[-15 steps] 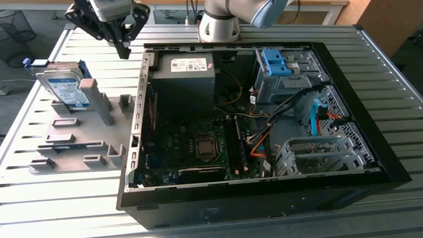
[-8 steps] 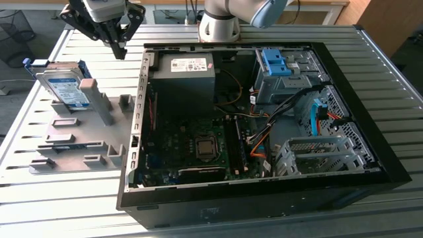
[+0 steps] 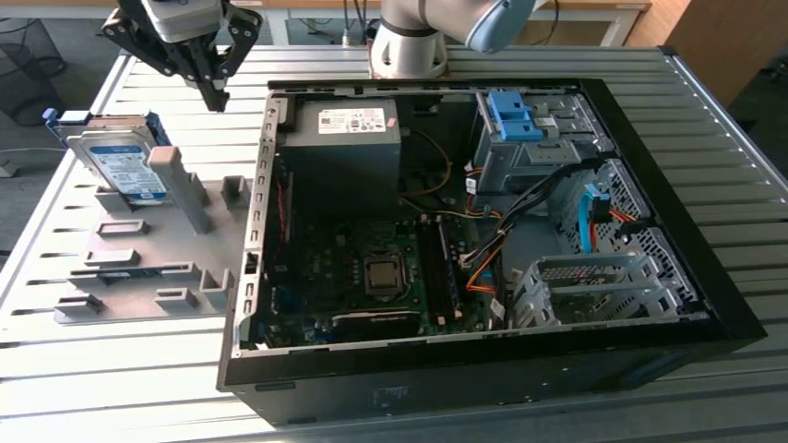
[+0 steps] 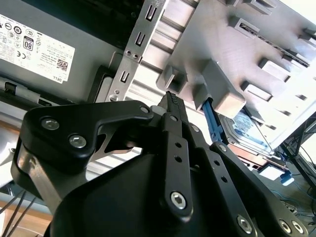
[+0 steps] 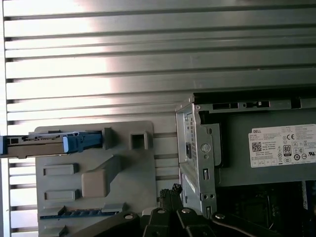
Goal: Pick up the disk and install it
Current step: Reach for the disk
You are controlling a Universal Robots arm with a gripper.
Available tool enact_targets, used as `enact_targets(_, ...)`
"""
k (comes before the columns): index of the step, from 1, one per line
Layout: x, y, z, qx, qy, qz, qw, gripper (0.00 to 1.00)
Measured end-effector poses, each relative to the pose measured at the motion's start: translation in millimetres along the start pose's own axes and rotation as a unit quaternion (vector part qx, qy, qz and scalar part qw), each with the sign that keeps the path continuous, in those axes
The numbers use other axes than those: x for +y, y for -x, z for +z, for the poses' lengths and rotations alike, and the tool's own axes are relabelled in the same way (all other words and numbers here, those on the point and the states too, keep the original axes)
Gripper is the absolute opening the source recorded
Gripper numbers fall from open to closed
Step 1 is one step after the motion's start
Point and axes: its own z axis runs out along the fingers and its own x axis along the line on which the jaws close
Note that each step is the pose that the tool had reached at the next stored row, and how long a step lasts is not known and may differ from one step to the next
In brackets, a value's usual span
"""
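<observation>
The disk, a flat rectangular silver-metal hard drive with a white-and-blue label and bright blue plastic rails, stands on edge and tilted. It sits at the far corner of a flat grey plastic fixture plate on the exterior view's left. It leans beside a tall grey upright post of that plate. Not installed.

In the first wrist view the disk shows edge-on with a blue rail end facing the plate's slots. In the second wrist view a part of the disk peeks from behind the plate.

The black linkage-type end effector hangs above the slatted aluminium desk, near the plate's far edge. It is between the disk and the open black computer tower case, which lies on its side. The tips point down. The end effector is apart from the disk and touches nothing.

The fingers are closed together to a point with nothing between them. This is seen in both wrist views.

Inside the case:
- A large grey box with a white sticker sits at the far corner nearest the plate.
- A dark motherboard lies below it.
- A blue plastic bracket without a drive sits in the far drive bay.
- A perforated silver metal drive cage sits toward the exterior view's right.

The white-and-blue arm base stands on the desk behind the case.
</observation>
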Motion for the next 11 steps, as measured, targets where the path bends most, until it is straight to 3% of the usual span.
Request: enact_targets(11, -0.6, -7.6, 0.8, 0.0000, 0.0000, 0.000, 1.0000, 0.11)
